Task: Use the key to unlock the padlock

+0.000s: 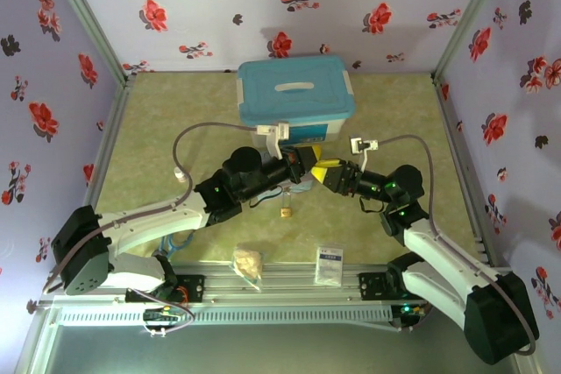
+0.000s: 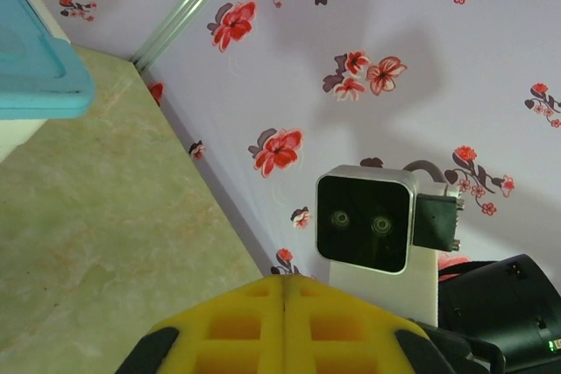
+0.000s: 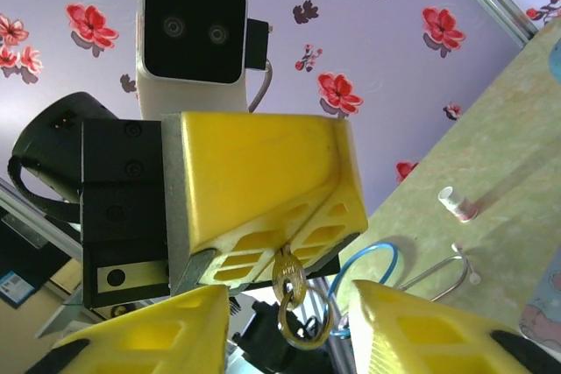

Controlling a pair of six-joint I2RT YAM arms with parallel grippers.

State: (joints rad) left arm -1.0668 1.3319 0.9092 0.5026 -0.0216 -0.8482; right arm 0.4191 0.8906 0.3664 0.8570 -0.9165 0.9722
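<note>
Brass-gold padlock (image 1: 285,213) lies loose on the worktop (image 1: 175,129), at about 7 o'clock from where the two arms meet, well apart from either gripper. Nothing holds it.

Left gripper (image 3: 282,247): yellow fingers pressed together with no gap, pinching the key (image 3: 289,279) at their tips. The key hangs down out of the pinch with a ring (image 3: 305,326) through its low end. It looks golden here, which may be yellow bounce off the fingers. Can't tell how much of the blade is buried in the grip.

Right gripper (image 3: 289,288): partly open, holding nothing, one finger at 9 o'clock of the hanging key and one at 3 o'clock. Neither touches it.

My read: this is mid-air key handling, a handover or regrasp from left to right. Insertion hasn't started, so the task is early.

Next move, as I judge it:
- Right gripper needs to close squarely on the key's exposed end, not on the loose ring, which would let the key swing.
- Left lets go only after that grip is firm.
- The padlock then needs picking up or pinning, keyhole facing the key. It's tiny, so there's little margin for alignment.

Blue-lidded box (image 1: 295,94) at 12 o'clock and the white sachet (image 1: 330,264) at 5 o'clock of the padlock aren't in the way.
</note>
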